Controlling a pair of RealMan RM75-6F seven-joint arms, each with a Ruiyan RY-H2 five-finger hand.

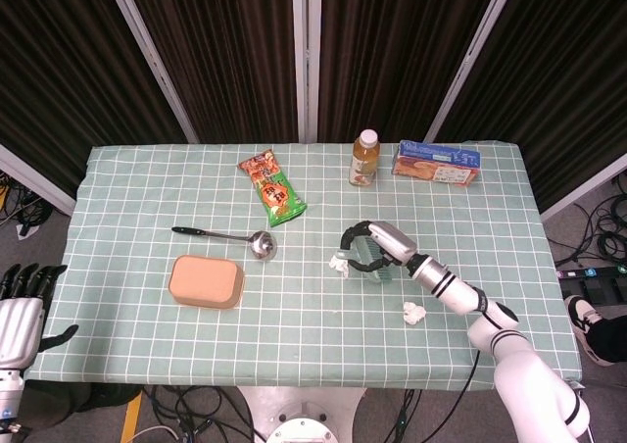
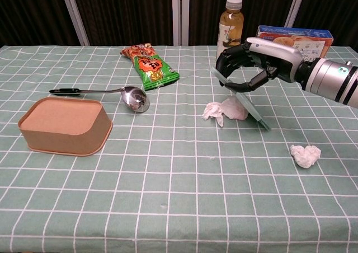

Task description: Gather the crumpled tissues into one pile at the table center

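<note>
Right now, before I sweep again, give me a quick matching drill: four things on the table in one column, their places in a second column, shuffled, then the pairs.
Things:
1. lone tissue
2. bottle
3. spoon
4. right hand

Places:
A. behind the brown container
B. far edge, beside the snack box
C. near right, apart from the others
D. over the two tissues at mid-table, holding a pale green scraper

Pairs: 1-C, 2-B, 3-A, 4-D
</note>
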